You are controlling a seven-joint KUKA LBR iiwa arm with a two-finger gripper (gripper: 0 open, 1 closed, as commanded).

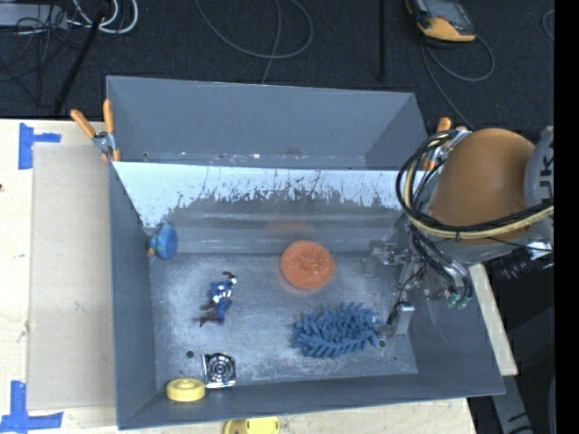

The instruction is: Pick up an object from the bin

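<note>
Just beside the pincer (395,324) lies the blue spiky toy (333,331); clenched or released, unclear.

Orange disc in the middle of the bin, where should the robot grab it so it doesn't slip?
Probably by its rim, pinching two opposite edges, coming straight down from above. The orange disc lies flat on the bin floor, so its top gives nothing to pinch. Bare floor lies all round it; the blue spiky thing sits apart.
</note>
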